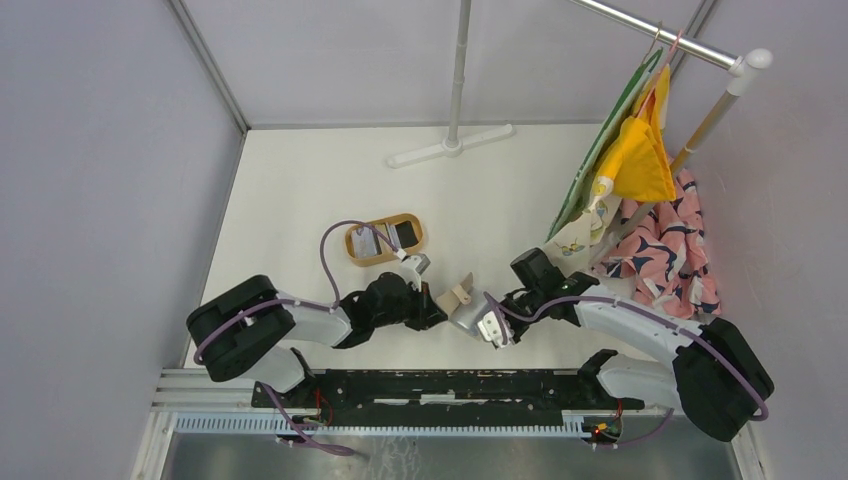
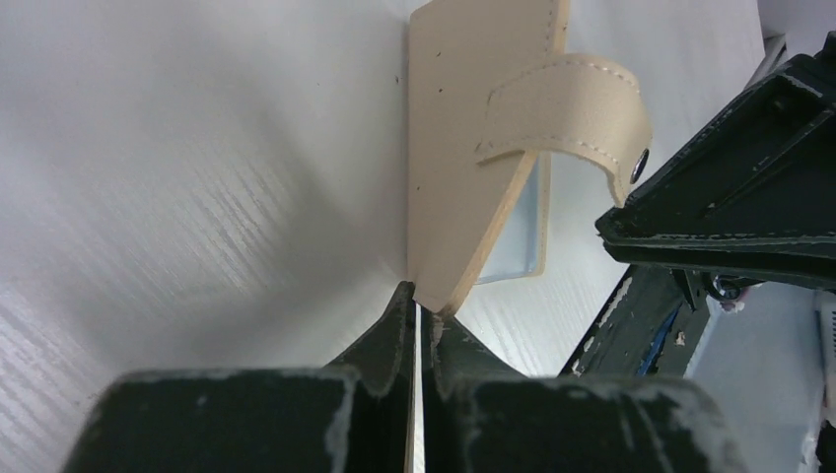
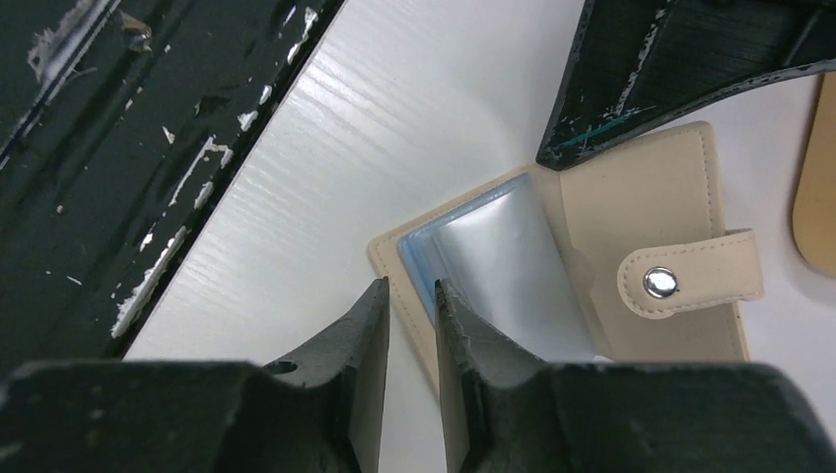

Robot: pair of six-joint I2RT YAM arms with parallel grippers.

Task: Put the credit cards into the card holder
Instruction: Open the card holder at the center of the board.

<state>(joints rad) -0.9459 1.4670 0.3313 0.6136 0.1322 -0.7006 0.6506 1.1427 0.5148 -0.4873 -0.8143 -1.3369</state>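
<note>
Jaws of the left gripper (image 2: 419,307) are clenched on the bottom edge of the card holder (image 2: 463,148), a thin sliver of beige showing between the pressed fingertips. From that pinch one beige cover stands on its edge, with its long axis running straight away from the gripper. Its closing strap (image 2: 572,108) curls off the outer face toward the right gripper, which fills the right side of the left wrist view.

The right gripper (image 3: 412,296) has its jaws a narrow gap apart, with nothing visibly pinched. Its tips sit over the near corner of the opened holder, where the beige rim meets the light blue lining. Beyond the tips the clear sleeves (image 3: 503,266) fan out across the inside, and the strap's metal snap (image 3: 660,283) faces this camera, at the far side of the holder from the tips.

From above, the holder sits between the two grippers, just in front of the arm bases, tilted up off the white table (image 1: 300,190). The credit cards (image 1: 405,234) lie farther back in an oval wooden tray (image 1: 352,243), apart from the holder
</note>
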